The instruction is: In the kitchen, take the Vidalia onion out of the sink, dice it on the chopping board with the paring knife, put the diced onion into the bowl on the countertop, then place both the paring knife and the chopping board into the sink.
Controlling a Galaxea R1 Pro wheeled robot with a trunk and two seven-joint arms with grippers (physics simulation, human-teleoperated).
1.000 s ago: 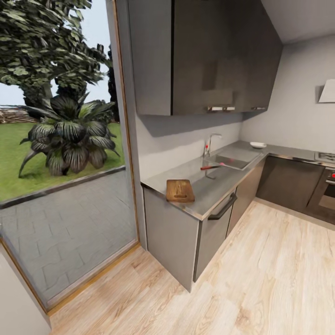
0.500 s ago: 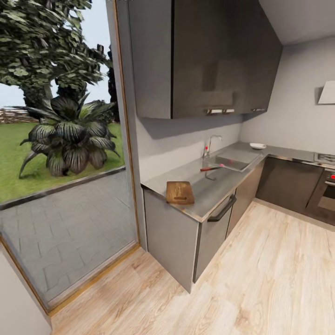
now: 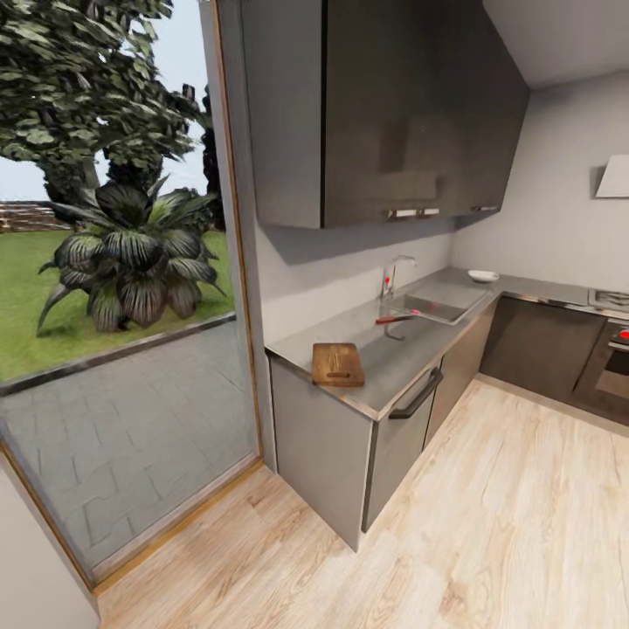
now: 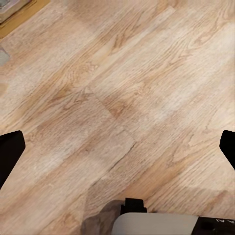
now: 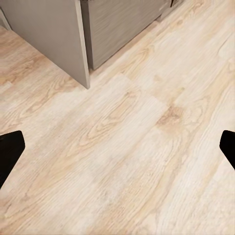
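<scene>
A: What could go wrong from here?

B: I'd judge the approach is the risk. The desk (image 3: 397,354) ends in a sharp outer corner, and its grey cabinet side (image 5: 51,36) stands near the right tool (image 5: 117,147), up ahead of its fingertips. A careless swing of the base could knock that arm into the cabinet. Both tools hang over the bare wooden floor (image 4: 122,98), well apart from everything the task needs.

A: And the tools themselves?

B: The left tool (image 4: 117,147) has its dark fingertips spread wide with nothing between them; the right tool is just as wide and just as empty.

A: Where do the task's things lie?

B: All far ahead of both tools, up on the desk. The chopping board (image 3: 337,363), brown wood grain with a slot handle, lies flat at the near end. Beyond it the paring knife (image 3: 395,318), slim with an orange-red handle, rests just beside the sink (image 3: 441,303), a grey steel basin under a chrome tap (image 3: 393,273). The white bowl (image 3: 483,275) sits furthest, by the corner. The onion is hidden inside the basin, if it is there.
</scene>
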